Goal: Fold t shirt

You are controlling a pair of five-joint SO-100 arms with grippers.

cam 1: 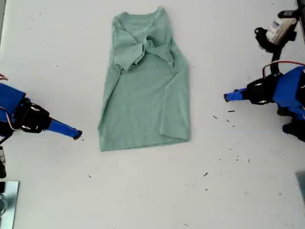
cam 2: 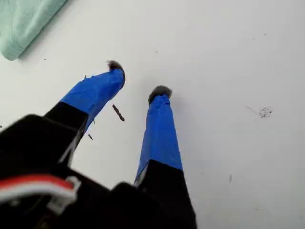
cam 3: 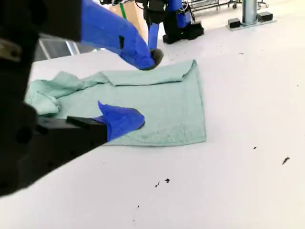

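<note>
You see the t shirt flat at the table centre, sleeves folded inward, collar toward the far edge in the exterior view. My first gripper, at ext. view's left, sits just beside the shirt's near corner, jaws apart, holding nothing. My second gripper, ext. view's right, likewise gapes w/ nothing held, apart from the cloth.

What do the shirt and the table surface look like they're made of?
The t shirt looks like soft matte knit cloth, likely cotton: it wrinkles and bunches at the folded-in sleeves. The table looks like a smooth, hard white sheet, maybe laminate or painted board; small dark specks sit loose on it.
</note>
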